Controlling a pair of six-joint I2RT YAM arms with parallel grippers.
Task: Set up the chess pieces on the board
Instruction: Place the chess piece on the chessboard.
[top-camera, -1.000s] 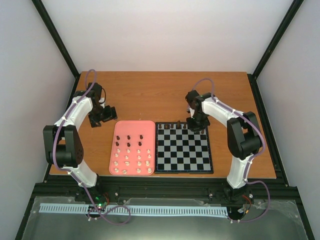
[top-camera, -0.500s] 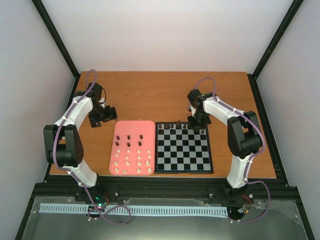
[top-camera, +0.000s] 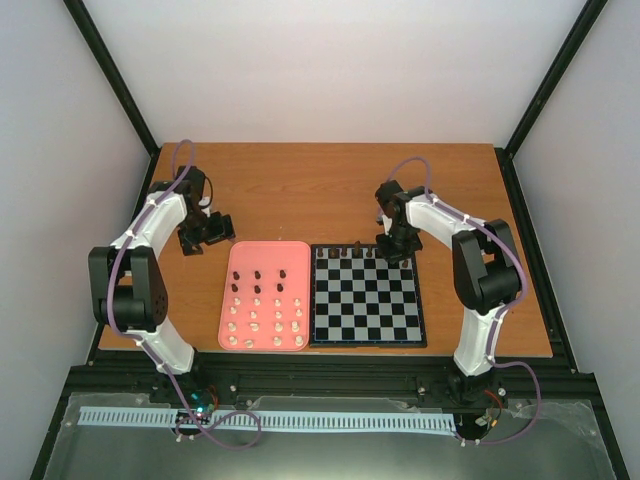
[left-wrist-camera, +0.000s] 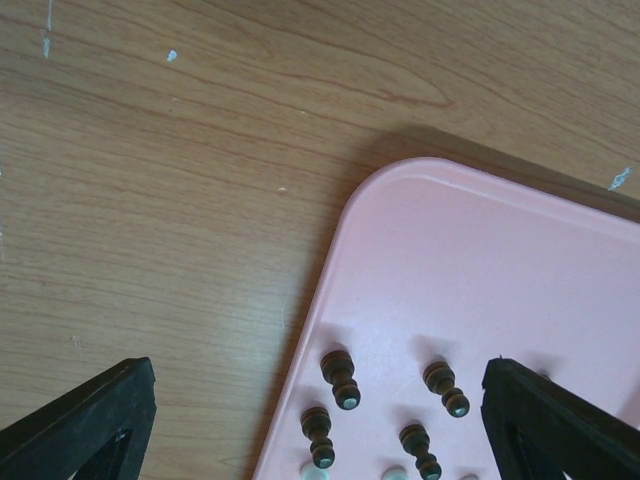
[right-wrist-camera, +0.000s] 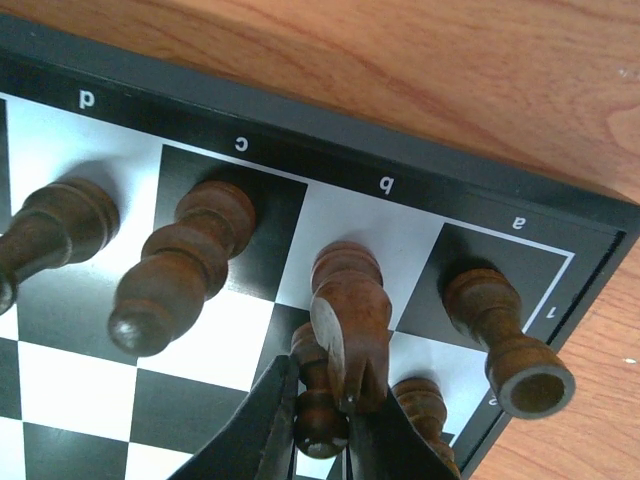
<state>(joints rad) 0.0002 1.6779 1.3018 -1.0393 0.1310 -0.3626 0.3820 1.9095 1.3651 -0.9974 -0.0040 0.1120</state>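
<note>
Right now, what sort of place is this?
Probably a lab robot cell rather than a home: plain white panels in a black frame, and a wooden table staged with a chessboard and pink tray.

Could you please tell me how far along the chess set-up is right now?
Done: several dark pieces stand on the far row of the board. In hand: the right gripper has its jaws shut on a dark pawn in the second row. Remaining: a few dark pegs and many cream pieces wait in the pink tray; the left gripper hovers open by its corner.
</note>
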